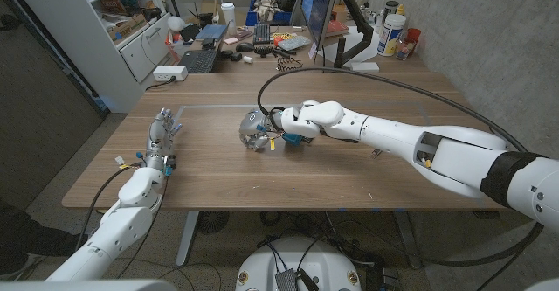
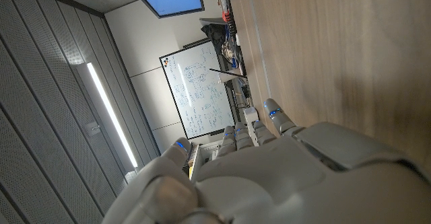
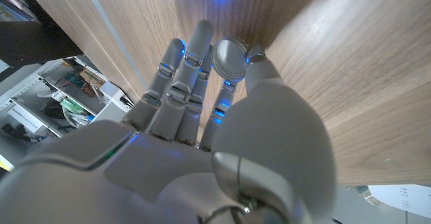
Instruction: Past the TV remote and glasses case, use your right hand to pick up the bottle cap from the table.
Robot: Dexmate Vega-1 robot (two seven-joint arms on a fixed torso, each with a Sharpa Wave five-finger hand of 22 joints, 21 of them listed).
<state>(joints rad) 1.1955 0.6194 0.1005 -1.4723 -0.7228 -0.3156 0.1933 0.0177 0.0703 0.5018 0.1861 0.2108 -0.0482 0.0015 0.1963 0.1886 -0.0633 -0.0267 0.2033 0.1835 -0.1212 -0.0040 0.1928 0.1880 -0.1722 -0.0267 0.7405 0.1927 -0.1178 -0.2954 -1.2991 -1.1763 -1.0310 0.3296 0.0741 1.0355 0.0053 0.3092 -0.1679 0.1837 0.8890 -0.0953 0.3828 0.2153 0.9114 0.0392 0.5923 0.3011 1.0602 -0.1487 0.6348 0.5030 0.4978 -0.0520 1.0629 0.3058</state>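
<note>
Evidently the right hand (image 3: 202, 103) at mid-frame pinches the cap (image 3: 229, 56) between fingertips, just off the table (image 1: 349, 164), ready to lift.

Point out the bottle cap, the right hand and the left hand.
bottle cap (image 3: 229, 55): right wrist view, on its round top face.
right hand (image 1: 255, 132): head view, on the middle of the hand.
left hand (image 1: 162, 142): head view, on the middle of the hand.
</note>
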